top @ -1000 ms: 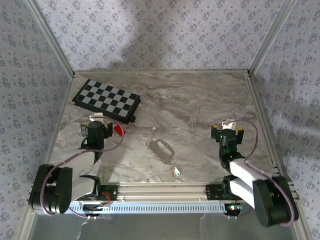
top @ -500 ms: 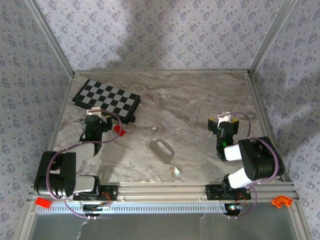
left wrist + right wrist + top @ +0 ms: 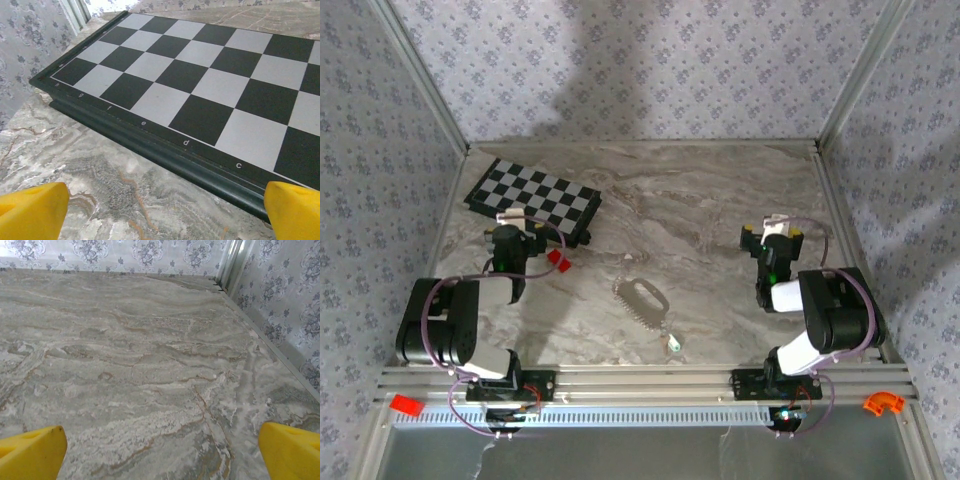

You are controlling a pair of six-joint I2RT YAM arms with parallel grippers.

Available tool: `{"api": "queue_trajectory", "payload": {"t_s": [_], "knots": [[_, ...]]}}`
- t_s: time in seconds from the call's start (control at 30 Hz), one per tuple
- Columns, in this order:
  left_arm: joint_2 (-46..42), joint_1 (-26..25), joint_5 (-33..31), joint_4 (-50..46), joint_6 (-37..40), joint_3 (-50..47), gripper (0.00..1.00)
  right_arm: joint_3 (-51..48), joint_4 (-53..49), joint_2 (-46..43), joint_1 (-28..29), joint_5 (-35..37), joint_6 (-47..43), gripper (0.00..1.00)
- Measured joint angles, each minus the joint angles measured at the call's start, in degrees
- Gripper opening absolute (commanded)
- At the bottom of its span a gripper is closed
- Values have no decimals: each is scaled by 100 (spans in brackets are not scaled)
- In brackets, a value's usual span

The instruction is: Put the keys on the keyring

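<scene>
Top external view: marble table (image 3: 720, 190), chessboard (image 3: 532, 198) far left. Left claw (image 3: 161, 212) spread wide, holding nothing, facing the board's near edge. Right claw (image 3: 160, 452) also spread wide and empty, over bare marble. Keyring (image 3: 642, 297) lies mid-table between the arms, chain trailing to the key (image 3: 674, 342). Red block (image 3: 558, 259) sits near the left claw.

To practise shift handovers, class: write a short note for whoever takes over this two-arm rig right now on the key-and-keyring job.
Left gripper: open, empty, low at the chessboard's near edge.
Right gripper: open, empty, over bare table on the right.
Keyring lies flat mid-table; the key lies by its chain's near end, between the arms.
Done: nothing gripped.
Left: pick up both, thread the key onto the ring.
</scene>
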Motion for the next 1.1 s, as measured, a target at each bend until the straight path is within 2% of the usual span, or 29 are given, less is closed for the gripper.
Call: {"api": "queue_trajectory", "payload": {"t_s": [0.27,1.1], "knots": [[393,293,192,354,-81,-13,100,164,-339,13,-184,-46,136,100],[404,339,299,457,-186,-13,100,164,-468,15,-199,-85,155,100]]}}
